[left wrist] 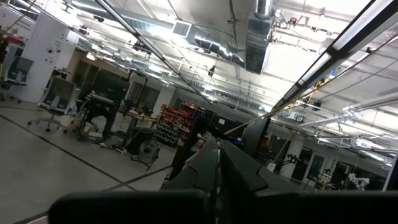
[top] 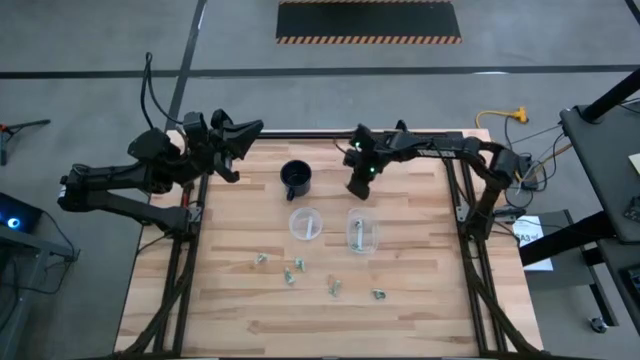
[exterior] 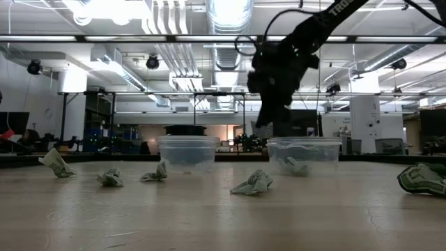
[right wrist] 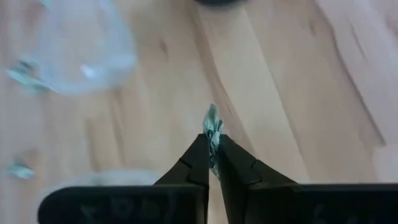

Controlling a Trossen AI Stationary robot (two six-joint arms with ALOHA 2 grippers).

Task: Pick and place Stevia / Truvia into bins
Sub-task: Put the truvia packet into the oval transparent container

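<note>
My right gripper (right wrist: 212,144) pinches a Stevia packet (right wrist: 212,122) between closed fingers, raised above the table. Just ahead below sits the clear cup (top: 362,231) already holding one; I judge carrying is underway, release next. Loose packets (top: 291,272) lie beyond. My left gripper (left wrist: 219,163) waits closed, off-table.

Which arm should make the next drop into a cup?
Right. Its claw is shut on a sweetener packet above the table near the right clear cup; the left claw is parked at the table's far-left corner, empty.
</note>
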